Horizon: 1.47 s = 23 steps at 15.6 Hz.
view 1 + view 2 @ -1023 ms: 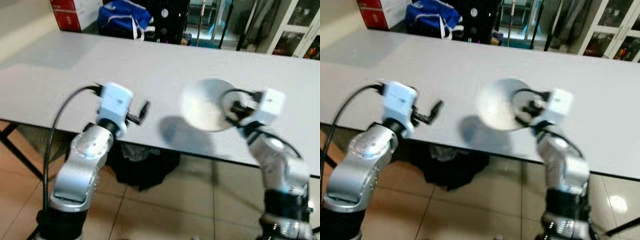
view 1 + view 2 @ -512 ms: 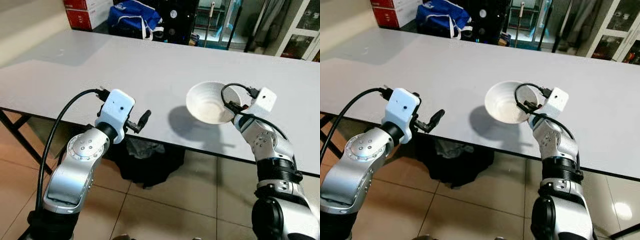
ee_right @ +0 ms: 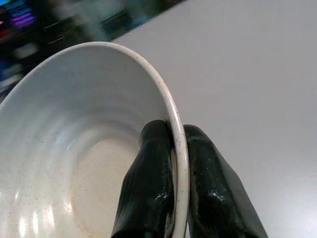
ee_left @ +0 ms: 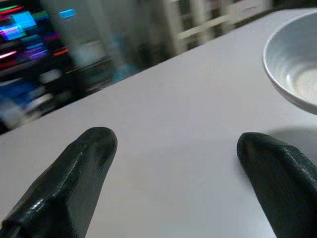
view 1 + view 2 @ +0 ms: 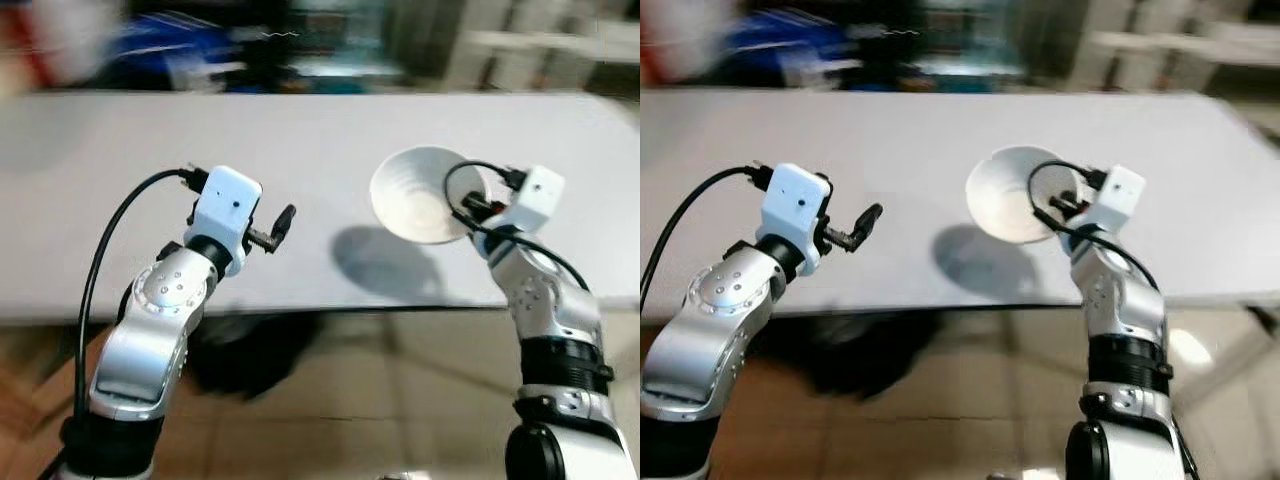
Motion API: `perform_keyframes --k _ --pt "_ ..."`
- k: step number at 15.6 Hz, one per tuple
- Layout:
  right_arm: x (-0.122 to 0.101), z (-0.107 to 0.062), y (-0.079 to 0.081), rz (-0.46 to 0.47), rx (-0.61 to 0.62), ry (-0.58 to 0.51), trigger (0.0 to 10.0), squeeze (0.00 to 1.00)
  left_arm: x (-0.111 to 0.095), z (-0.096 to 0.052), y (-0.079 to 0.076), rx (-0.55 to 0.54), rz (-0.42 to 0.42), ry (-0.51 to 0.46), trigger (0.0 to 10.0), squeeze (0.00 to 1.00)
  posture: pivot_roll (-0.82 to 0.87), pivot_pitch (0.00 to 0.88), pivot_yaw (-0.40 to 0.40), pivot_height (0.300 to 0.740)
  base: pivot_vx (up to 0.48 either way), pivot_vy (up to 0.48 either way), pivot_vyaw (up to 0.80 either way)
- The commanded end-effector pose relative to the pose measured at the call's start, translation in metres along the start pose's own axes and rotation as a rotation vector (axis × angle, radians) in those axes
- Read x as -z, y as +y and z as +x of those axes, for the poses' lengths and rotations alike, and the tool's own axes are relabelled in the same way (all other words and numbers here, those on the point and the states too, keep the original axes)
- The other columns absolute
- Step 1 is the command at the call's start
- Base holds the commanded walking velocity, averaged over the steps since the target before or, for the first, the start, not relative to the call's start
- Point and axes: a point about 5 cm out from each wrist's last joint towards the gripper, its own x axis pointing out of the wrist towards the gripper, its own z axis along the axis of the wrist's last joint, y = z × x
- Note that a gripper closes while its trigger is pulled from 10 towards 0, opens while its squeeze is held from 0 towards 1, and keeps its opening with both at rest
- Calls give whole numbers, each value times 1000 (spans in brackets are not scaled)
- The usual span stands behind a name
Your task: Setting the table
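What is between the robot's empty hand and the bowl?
Nothing but bare grey table and the bowl's shadow. The eye views show the open left gripper apart from the white bowl, which the right gripper pinches by its rim.

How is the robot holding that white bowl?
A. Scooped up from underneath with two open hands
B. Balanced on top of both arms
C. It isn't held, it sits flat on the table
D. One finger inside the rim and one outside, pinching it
D: the right gripper pinches the bowl at its rim, one black finger inside and one outside, with the bowl raised above the grey table and casting a shadow.
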Motion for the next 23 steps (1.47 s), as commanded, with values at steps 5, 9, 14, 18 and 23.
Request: perform_keyframes --k 5,9,14,18,23 --pt "-8 0 16 -25 -96 -5 10000 0 -3 -1 1 1 18 -16 10000 0 -21 21 3 740 396 0 0" --pt "6 -8 35 -110 -300 96 10000 0 -6 -3 0 8 39 -29 10000 0 -15 20 -4 740 318 0 800" --pt "16 -13 36 -191 -418 195 10000 0 -6 -7 -3 26 50 -33 10000 0 -7 17 -17 740 0 0 468" --pt "23 -5 49 -174 -463 232 10000 0 -4 -14 -6 100 75 -25 10000 0 11 12 -31 740 0 0 0" --pt "25 24 51 -71 -276 277 10000 0 14 -38 -11 351 54 88 10000 0 26 7 -33 740 0 0 0"
